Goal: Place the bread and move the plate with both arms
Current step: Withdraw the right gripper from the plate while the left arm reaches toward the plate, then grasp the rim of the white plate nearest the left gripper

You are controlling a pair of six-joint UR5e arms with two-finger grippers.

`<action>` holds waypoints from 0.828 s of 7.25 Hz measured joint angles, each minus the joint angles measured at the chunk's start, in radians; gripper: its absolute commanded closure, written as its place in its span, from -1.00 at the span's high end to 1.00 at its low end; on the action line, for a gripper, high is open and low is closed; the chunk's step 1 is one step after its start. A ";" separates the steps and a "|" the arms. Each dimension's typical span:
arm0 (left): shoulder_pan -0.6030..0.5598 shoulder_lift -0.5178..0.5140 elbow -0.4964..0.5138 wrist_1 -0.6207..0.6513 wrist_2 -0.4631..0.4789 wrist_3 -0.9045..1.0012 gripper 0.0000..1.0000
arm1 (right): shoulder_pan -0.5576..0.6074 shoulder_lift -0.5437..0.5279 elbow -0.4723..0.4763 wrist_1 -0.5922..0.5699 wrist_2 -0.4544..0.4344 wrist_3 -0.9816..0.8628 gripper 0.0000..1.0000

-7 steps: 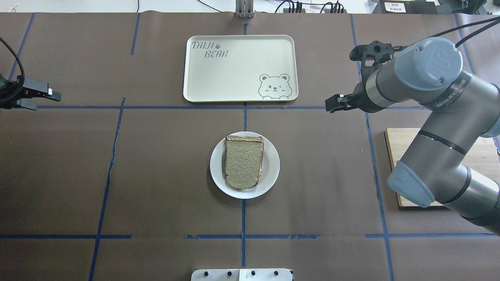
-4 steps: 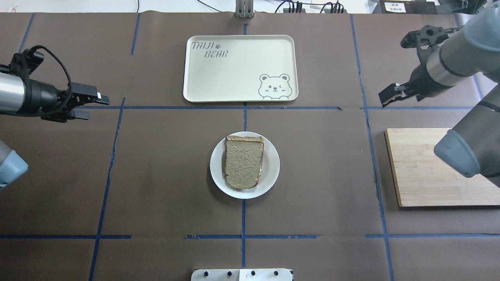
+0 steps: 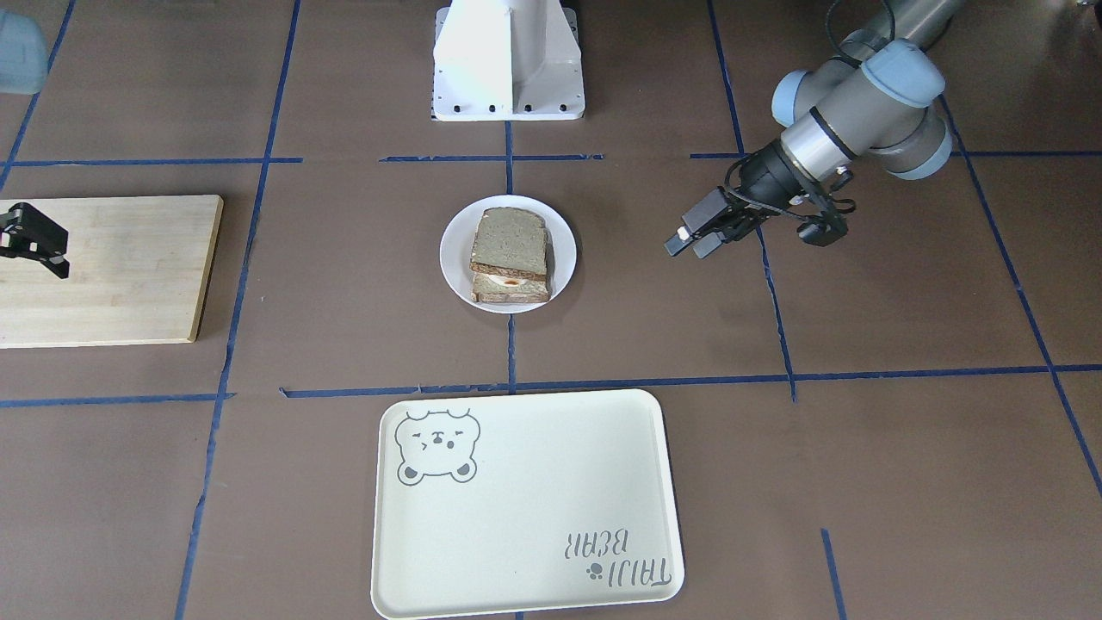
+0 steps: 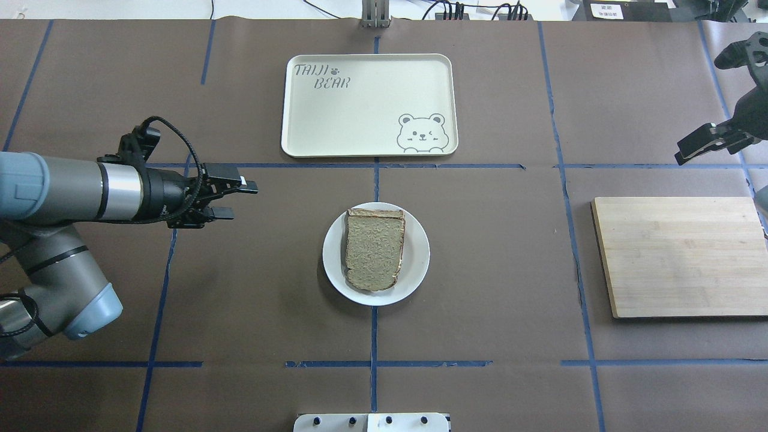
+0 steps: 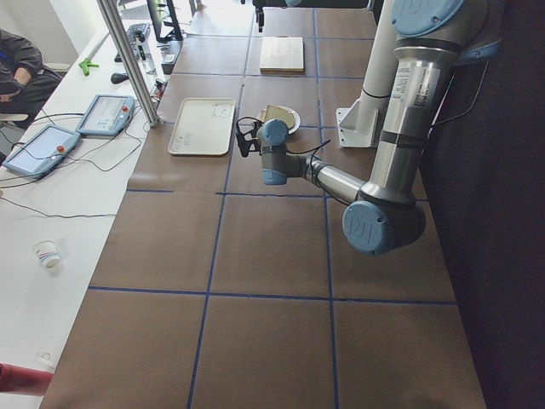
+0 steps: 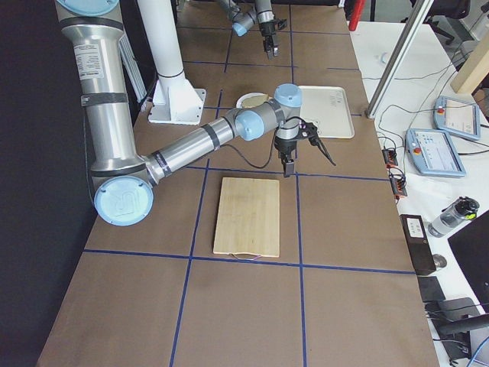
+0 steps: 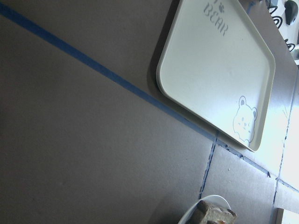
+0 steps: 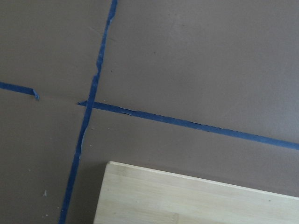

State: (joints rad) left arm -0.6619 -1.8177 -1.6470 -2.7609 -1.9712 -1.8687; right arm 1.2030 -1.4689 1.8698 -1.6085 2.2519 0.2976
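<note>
Bread (image 4: 375, 249) is lying on the white plate (image 4: 420, 252) mid-counter (image 4: 492, 282), long axis pointing at the bear tray (image 4: 360, 114) — left gripper (image 4: 243, 201), spread and empty, is hovering nearer on its left than the right gripper (image 4: 687, 155), also empty, open/closed state unclear.

Overhead cam looks fwd/down from rear, front cam faces it steeply; both share plate (image 4: 417, 259) & tray (image 4: 360, 120).
</note>
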 measured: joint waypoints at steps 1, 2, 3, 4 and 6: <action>0.035 -0.016 0.003 0.001 0.020 -0.019 0.31 | 0.038 -0.006 -0.037 0.001 0.032 -0.058 1.00; 0.064 -0.022 0.006 0.001 0.034 -0.028 0.26 | 0.058 -0.005 -0.062 0.001 0.048 -0.081 1.00; 0.101 -0.028 0.009 0.003 0.060 -0.030 0.22 | 0.066 -0.001 -0.079 0.003 0.055 -0.084 1.00; 0.143 -0.042 0.021 0.004 0.100 -0.031 0.18 | 0.070 0.002 -0.089 0.006 0.057 -0.086 1.00; 0.198 -0.093 0.083 0.005 0.149 -0.031 0.11 | 0.073 0.002 -0.094 0.008 0.058 -0.086 1.00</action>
State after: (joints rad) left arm -0.4635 -1.9104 -1.5642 -2.7559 -1.8222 -1.9001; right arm 1.2756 -1.4665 1.7755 -1.6003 2.3097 0.2118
